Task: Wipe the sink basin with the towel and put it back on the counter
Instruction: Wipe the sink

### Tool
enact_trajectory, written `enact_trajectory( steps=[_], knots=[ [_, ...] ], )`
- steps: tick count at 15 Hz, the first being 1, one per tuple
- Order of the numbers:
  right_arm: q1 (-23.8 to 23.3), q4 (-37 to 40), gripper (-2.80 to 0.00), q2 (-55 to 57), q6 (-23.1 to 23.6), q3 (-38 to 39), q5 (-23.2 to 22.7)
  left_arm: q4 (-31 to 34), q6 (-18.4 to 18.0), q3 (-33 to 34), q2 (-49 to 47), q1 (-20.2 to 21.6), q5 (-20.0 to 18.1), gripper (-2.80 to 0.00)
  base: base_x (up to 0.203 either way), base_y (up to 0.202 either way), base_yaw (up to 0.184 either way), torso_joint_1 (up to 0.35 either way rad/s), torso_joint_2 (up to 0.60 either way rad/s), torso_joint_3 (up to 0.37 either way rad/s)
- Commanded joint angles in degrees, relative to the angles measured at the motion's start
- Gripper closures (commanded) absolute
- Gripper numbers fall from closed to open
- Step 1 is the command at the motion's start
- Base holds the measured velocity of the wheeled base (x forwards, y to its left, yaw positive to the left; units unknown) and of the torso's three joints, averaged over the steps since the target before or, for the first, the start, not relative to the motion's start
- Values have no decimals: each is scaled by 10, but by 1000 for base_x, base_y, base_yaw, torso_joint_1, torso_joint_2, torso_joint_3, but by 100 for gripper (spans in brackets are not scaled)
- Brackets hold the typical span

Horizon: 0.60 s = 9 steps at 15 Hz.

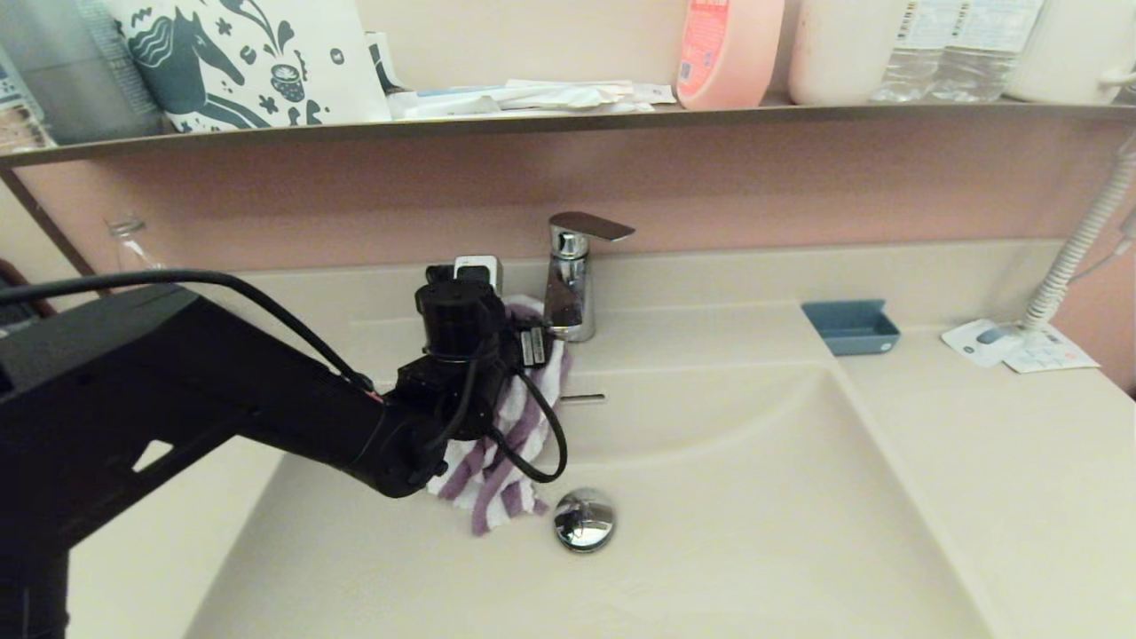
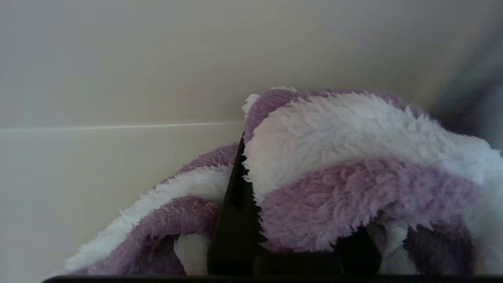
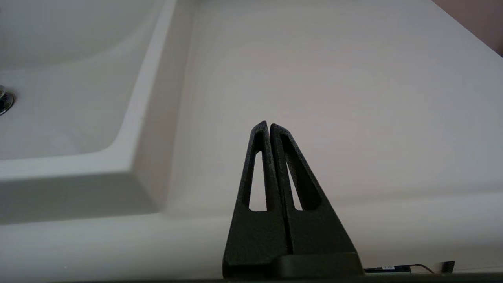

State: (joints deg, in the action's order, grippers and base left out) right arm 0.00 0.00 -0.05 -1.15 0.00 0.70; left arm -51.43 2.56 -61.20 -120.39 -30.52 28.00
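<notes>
The purple-and-white striped fluffy towel (image 1: 497, 479) hangs against the back wall of the sink basin (image 1: 754, 497), just left of the chrome tap (image 1: 572, 275) and above the round drain plug (image 1: 584, 519). My left gripper (image 2: 290, 165) is shut on the towel (image 2: 353, 157); one black finger (image 2: 235, 196) shows and the other is buried in the pile. The towel's top lies on the ledge by the tap's base. My right gripper (image 3: 269, 125) is shut and empty over the counter (image 3: 334, 78) right of the basin, out of the head view.
A blue tray (image 1: 850, 326) and a paper card (image 1: 1016, 344) with a coiled cord (image 1: 1078, 240) sit on the counter (image 1: 994, 444) at back right. The overflow slot (image 1: 583, 398) is beside the towel. A dark-edged shelf (image 1: 568, 120) with bottles runs above.
</notes>
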Motion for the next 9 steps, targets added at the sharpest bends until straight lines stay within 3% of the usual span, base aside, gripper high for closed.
enact_trajectory(
  steps=[1,4,9],
  knots=[
    [0,0,0,0,0,0,0,4,1,-20,-1,-21,3,0,0,0,0,0,0,0],
    [0,0,0,0,0,0,0,9,3,-6,6,-22,15,0,0,0,0,0,0,0],
    [0,0,0,0,0,0,0,7,6,75,79,62,-10,0,0,0,0,0,0,0]
  ],
)
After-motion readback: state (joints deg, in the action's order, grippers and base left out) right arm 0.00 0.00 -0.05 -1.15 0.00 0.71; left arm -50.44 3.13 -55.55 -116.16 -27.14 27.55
